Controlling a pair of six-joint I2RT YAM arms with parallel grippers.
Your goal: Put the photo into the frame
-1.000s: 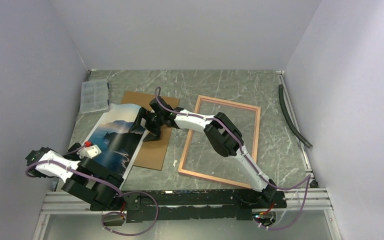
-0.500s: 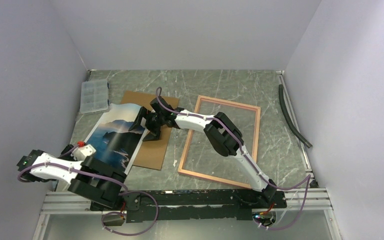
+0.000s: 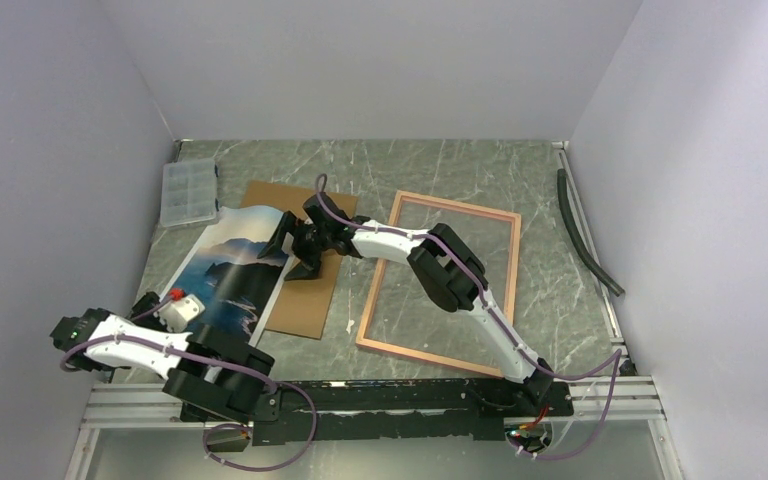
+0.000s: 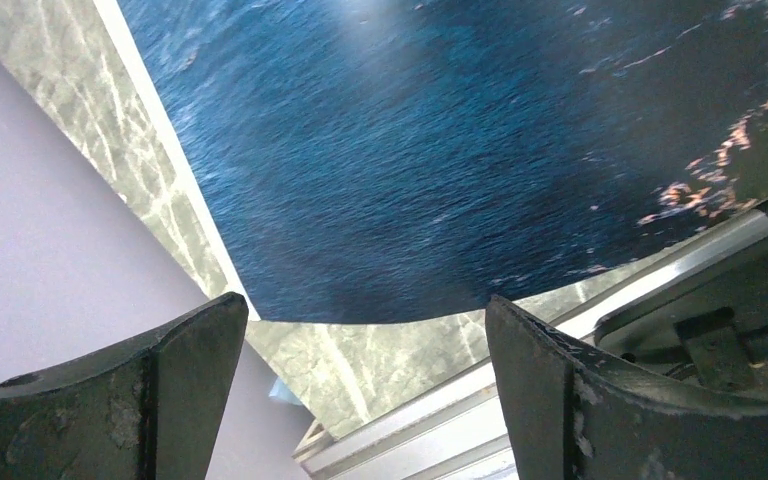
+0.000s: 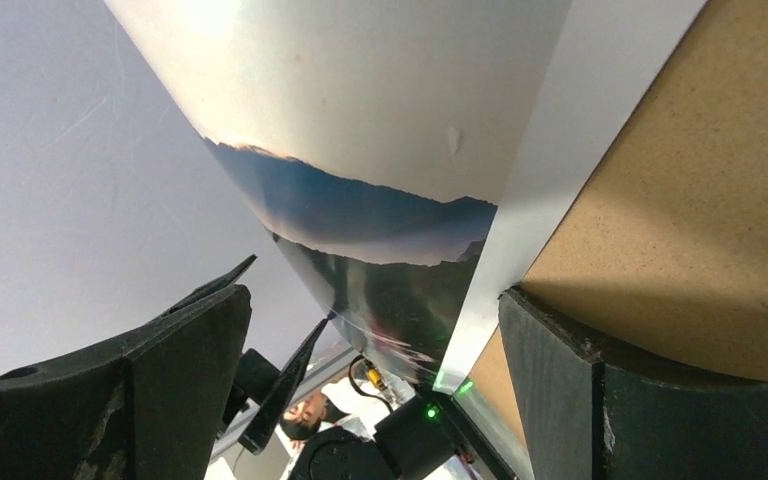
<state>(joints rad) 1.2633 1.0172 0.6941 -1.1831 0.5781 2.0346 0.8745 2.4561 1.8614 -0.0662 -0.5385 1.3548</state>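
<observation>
Since the earlier frames the left arm has stayed about where it was; its hand has spread wider. The right arm, photo and frame lie as they did.

Left hand (image 4: 362, 305): open, fingers spread wide and holding nothing. It is poised at the near-left corner of the photo (image 3: 230, 270). In the left wrist view both fingertips sit just short of the print's near edge, with dark blue water filling the view ahead and bare tabletop below that edge.

Right hand (image 3: 288, 252): open, fingers spread wide on either side of the photo's far-right edge. In the right wrist view the print curves upward between the fingers; whether either finger touches it cannot be told.

Photo: on the left part of the tabletop, pale sky toward the far edge and water toward the near edge. Its right margin overlaps the brown backing board (image 3: 310, 300), which lies just right of it, left of centre.

Frame (image 3: 455, 205): flat on the tabletop, right of centre, apart from the photo with the backing board between them. The right forearm crosses above its left rail.

Other items: a clear compartment box (image 3: 187, 192) near the far-left corner and a black hose (image 3: 585, 235) along the right edge.
</observation>
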